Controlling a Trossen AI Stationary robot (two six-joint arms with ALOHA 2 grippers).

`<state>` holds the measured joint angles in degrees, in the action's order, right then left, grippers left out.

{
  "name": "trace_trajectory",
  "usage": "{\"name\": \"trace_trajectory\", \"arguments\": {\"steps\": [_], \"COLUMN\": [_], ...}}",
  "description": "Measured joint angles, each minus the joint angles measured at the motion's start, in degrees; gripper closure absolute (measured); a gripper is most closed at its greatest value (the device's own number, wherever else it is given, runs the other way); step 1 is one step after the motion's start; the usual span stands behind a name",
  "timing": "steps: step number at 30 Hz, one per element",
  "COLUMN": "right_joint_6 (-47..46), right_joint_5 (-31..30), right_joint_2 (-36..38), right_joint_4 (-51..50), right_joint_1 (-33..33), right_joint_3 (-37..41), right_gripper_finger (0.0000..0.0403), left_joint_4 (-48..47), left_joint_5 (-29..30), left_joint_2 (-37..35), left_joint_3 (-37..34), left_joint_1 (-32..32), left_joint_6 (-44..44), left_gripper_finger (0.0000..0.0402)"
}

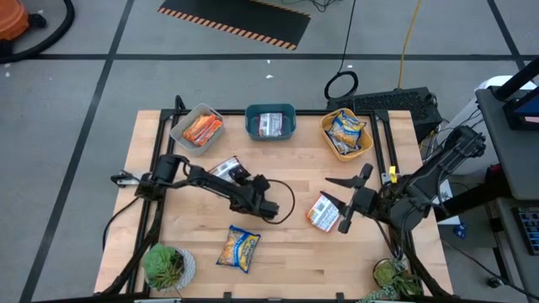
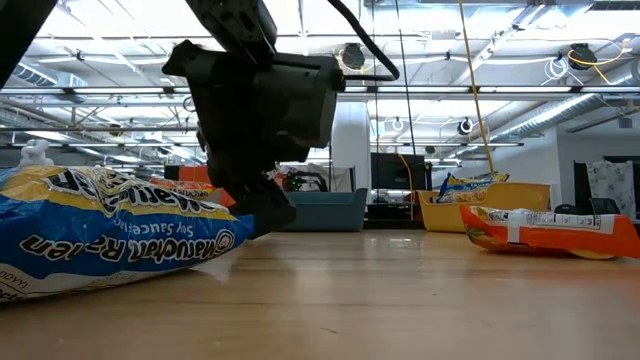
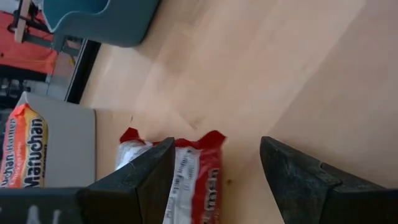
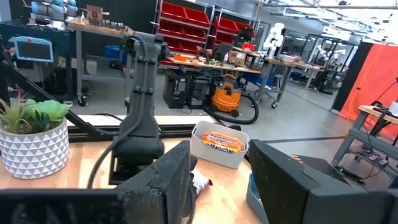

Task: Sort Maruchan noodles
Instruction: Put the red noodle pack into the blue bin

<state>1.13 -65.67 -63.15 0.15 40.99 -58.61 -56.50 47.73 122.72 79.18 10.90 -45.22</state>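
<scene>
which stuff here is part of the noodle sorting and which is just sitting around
Job: orange packets in grey tub; silver-red packet in teal tub; yellow packets in yellow tub; loose packets.
Lying about: potted plants.

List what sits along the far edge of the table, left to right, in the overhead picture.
Grey tub with orange packets → teal tub with a silver-white and red packet → yellow tub with yellow and blue packets.

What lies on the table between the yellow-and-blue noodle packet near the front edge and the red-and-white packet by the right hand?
Only bare wood. In the high view, nothing lies between the yellow-and-blue packet and the red-and-white packet by the right hand.
</scene>
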Motion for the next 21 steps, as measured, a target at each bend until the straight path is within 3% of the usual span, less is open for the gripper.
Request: {"name": "trace_trajectory", "arguments": {"steps": [9,16,21], "right_joint_6": [4.1,5.3,5.6], "right_joint_5": [4.5,4.4,4.4], "right_joint_2": [-1.3,-1.5,-1.5], "right_joint_4": [4.7,5.4,5.5], "right_joint_1": [0.0,0.0,0.0], "right_joint_3": [0.0,0.0,0.0], "right_gripper_finger": [0.0241,0.0241,0.0241], "left_joint_4": [-0.8,-0.1,-0.1], "left_joint_5": [-1.3,-1.0,-0.8], "left_joint_2": [0.0,-0.5,-0.5], "left_joint_3": [-1.5,-4.7,-5.0], "left_joint_1": [-1.6,-2.5,-2.6], "left_joint_6": [-0.8,-2.1,-1.9], "left_gripper_finger": [0.0161,0.0164,0.0215]}}
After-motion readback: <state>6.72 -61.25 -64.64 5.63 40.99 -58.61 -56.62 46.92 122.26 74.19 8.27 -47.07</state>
